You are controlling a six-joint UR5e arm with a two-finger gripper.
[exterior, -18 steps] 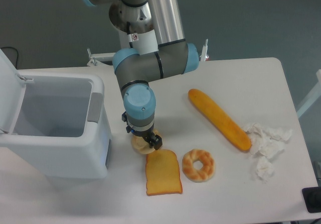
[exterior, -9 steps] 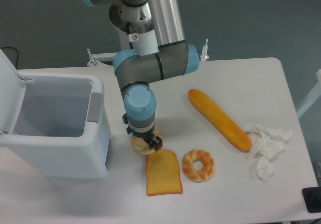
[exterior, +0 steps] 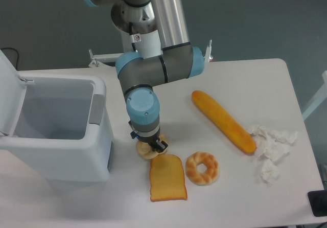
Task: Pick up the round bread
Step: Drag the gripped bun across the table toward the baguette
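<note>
Round bread: small pale cream bun with a lumpy edge, lying on the table just left of the toast's upper corner; mostly hidden beneath the gripper.
Gripper: black fingers below a blue and grey wrist, lowered onto the bun; whether the fingers are clamped on it cannot be told.
Toast slice: flat, orange, squarish with a rounded top.
Twisted ring: golden-brown, braided, with a central hole.
Long loaf: smooth, orange-yellow, lying diagonally.
Crumpled paper: white, creased, near the loaf's lower end.
Bin: white plastic, lid raised, at the left.
Change from earlier frame: the wrist, bun and toast slice sit slightly further right and lower.
Table: smooth white top with rounded corners.
Room: dark grey-green floor beyond.
</note>
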